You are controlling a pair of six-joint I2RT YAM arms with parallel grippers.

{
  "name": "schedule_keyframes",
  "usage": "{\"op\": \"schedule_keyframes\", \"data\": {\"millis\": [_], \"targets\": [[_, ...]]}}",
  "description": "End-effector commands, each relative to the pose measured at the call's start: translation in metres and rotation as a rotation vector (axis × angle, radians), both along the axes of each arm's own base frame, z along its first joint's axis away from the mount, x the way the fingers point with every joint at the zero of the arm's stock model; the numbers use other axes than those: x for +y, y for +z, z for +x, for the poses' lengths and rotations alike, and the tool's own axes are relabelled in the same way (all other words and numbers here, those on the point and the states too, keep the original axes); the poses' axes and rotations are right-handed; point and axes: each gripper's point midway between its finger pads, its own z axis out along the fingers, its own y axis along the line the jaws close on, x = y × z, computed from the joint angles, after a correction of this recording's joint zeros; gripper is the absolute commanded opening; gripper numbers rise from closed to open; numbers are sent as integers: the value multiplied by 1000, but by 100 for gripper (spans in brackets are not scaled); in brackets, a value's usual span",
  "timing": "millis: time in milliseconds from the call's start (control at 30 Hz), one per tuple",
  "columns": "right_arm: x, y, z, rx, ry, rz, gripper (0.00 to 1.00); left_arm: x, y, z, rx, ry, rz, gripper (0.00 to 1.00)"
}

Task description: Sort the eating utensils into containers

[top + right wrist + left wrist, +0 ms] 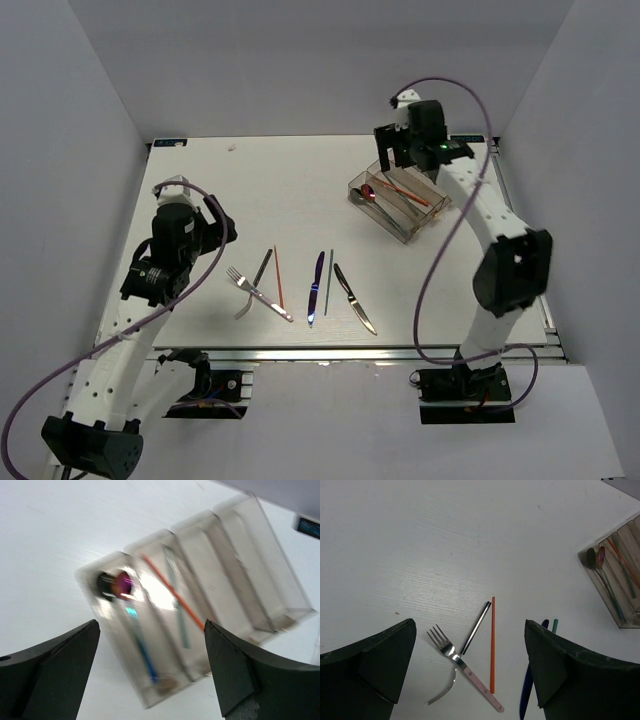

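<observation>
White bench (200, 170) is seen under both arms. The left arm is bent up from its base at the near left, and its wrist is held over the left half of the bench, pointed more level than down. The left fingers (380, 670) are spread wide, and nothing is held between them. Just to their right, 6 utensils are laid out in a loose row near the front edge: a silver fork (258, 293), a dark-handled utensil (262, 268) touching the fork near its neck, an orange chopstick (278, 277), a blue knife (316, 290), a green chopstick (328, 283) and a darker knife (353, 298). The dark-handled utensil's curved silver end (445, 690) is crossed by the fork's handle.

The right arm is stretched from the near right to the far right of the bench, with its wrist tipped down above the smoky clear tray (235, 575), which is set at an angle. The right fingers (55, 670) are also held wide apart and grip nothing. In the tray's end compartment, 2 spoons (370, 190) are seen. An orange stick (172, 592) and a green stick (177, 605) are lying crossed in the next one, though the wrist view is blurred.
</observation>
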Motion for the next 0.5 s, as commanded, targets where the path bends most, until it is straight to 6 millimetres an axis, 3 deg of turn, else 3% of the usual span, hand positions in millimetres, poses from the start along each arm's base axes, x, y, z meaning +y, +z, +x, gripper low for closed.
{"op": "schedule_keyframes", "data": {"millis": [0, 33, 67, 100, 133, 167, 200, 233, 267, 300, 333, 400, 433, 467], "targets": [[58, 57, -59, 50, 161, 440, 89, 7, 14, -3, -6, 52, 40, 98], [74, 57, -74, 109, 197, 538, 89, 7, 12, -3, 5, 50, 43, 98], [90, 55, -87, 113, 209, 526, 89, 3, 6, 0, 30, 37, 41, 98], [66, 44, -81, 40, 20, 382, 89, -1, 1, 1, 52, 22, 33, 98], [63, 42, -85, -1, -42, 310, 89, -10, -5, 1, 75, 0, 7, 98], [77, 40, -99, -23, -52, 276, 89, -17, -14, 4, 105, -12, 5, 98], [69, 53, -105, -71, -114, 289, 89, -24, -16, 5, 114, -24, 6, 98], [71, 40, -114, -44, -120, 322, 89, -36, -17, 4, 118, -46, 4, 98], [78, 42, -120, -42, -111, 410, 89, -35, -21, 5, 124, -27, 24, 98], [100, 59, -141, -18, 25, 540, 89, -38, -23, 5, 126, -28, 30, 98], [114, 47, -151, -7, 130, 618, 89, -40, -23, 4, 125, -28, 31, 98], [137, 52, -182, 53, 293, 754, 89, -30, -23, 2, 124, 11, 62, 98], [145, 31, -197, 131, 261, 726, 89, -24, -21, 1, 118, 27, 85, 98], [149, 22, -193, 150, 190, 653, 89, -13, -19, 0, 106, 72, 120, 98]]}}
